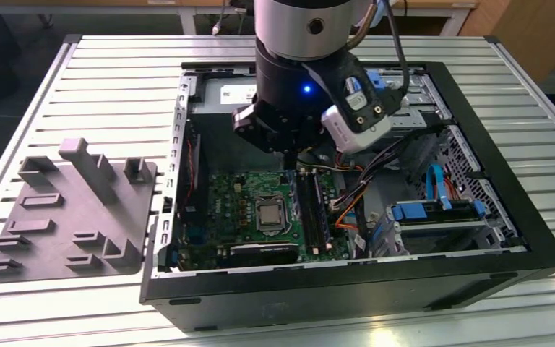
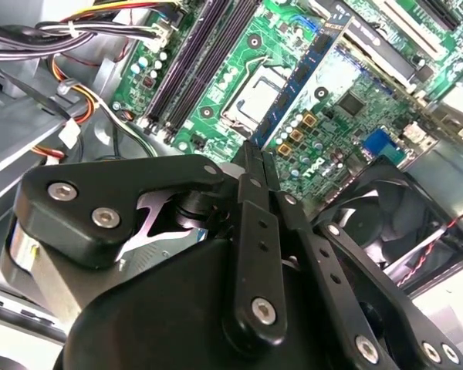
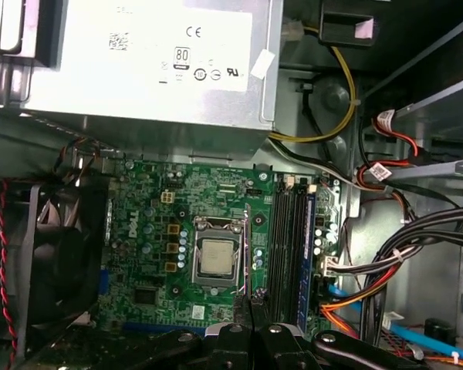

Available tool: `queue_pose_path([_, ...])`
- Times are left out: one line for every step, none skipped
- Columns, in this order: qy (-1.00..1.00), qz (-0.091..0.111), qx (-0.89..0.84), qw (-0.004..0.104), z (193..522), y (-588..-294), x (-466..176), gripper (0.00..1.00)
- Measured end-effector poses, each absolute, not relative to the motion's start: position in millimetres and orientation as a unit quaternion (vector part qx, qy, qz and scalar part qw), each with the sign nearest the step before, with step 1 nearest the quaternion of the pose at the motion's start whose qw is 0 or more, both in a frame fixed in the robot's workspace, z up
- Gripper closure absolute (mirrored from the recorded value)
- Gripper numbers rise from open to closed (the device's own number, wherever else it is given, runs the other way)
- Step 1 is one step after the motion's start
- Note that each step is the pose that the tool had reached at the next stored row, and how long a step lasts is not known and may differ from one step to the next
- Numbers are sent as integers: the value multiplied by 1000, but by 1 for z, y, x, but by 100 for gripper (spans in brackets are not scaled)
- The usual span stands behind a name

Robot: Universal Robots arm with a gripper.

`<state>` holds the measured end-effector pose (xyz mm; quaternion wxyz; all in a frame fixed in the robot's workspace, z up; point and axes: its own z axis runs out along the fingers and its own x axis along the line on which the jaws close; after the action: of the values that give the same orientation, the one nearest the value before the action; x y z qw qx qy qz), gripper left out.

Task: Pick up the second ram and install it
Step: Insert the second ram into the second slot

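I have the arm down inside the open case (image 1: 355, 283), which lies on the slatted worktop (image 1: 113, 87). The gripper (image 1: 292, 153) hangs over the motherboard (image 1: 243, 199).

In the second wrist view the jaws of the gripper (image 2: 253, 154) are pressed together on one end of the ram (image 2: 305, 73). The blue stick runs straight out from the tips, on edge, with its row of chips facing the camera. It hangs clear above the board, and its far end reaches past the CPU socket (image 2: 258, 92).

In the first wrist view I see the ram (image 3: 245, 254) edge-on as a thin dark line. It rises from the gripper (image 3: 251, 308) along the side of the CPU socket (image 3: 216, 258) that faces the slots (image 3: 285, 247). It runs parallel to them but is seated in none. Another blue stick (image 3: 309, 254) sits in the slot farthest from the socket. How high the held ram is above the board I cannot judge.

The fan (image 3: 46, 262) sits at the board's far side from the slots, and the power supply (image 3: 139, 62) is beyond the board's edge. The grey tray (image 1: 66, 217) lies on the worktop outside the case, on the exterior view's left.
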<state>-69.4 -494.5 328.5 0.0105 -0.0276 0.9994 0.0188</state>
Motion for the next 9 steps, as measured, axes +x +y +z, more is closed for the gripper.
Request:
queue_pose_path([999,19,-24,11,328,-495,-69,88])
queue_pose_path([1000,19,-21,11,328,-495,-69,88])
queue_pose_path([1000,19,-17,11,328,-495,-69,88])
queue_pose_path([1000,19,-14,11,328,-495,-69,88])
queue_pose_path([1000,19,-13,11,328,-495,-69,88])
queue_pose_path([1000,19,-13,11,328,-495,-69,88])
queue_pose_path([1000,19,-13,11,328,-495,-69,88])
queue_pose_path([1000,19,-13,11,328,-495,-69,88])
queue_pose_path([1000,19,-13,11,328,-495,-69,88])
